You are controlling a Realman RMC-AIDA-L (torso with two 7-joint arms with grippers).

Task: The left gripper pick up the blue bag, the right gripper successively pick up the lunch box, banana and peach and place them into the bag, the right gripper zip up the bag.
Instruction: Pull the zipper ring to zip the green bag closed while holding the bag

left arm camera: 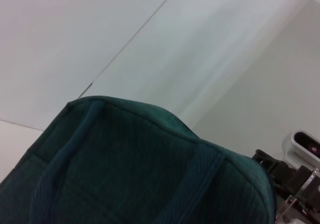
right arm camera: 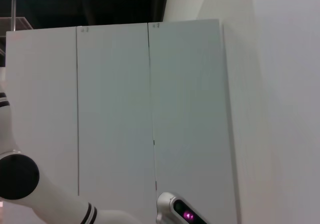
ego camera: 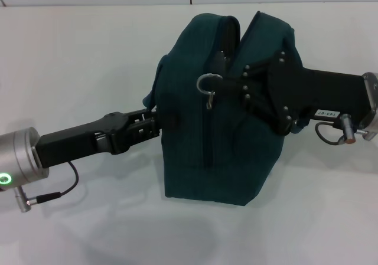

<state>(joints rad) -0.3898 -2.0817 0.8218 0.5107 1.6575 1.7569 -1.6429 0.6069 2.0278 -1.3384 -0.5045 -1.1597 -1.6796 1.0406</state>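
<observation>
The blue bag (ego camera: 207,147) stands upright on the white table (ego camera: 77,58), dark teal, with a gap showing between its two top halves. My left gripper (ego camera: 157,121) comes in from the left and is closing at the bag's side. My right gripper (ego camera: 227,76) comes in from the right at the bag's top and is shut at the zipper pull with its silver ring (ego camera: 207,83). The left wrist view shows the bag's fabric and strap (left arm camera: 125,169) up close. The lunch box, banana and peach are not in view.
A wall meets the table's far edge (ego camera: 118,4). The right wrist view shows only pale wall panels (right arm camera: 150,109) and a white part of the robot's body (right arm camera: 60,204).
</observation>
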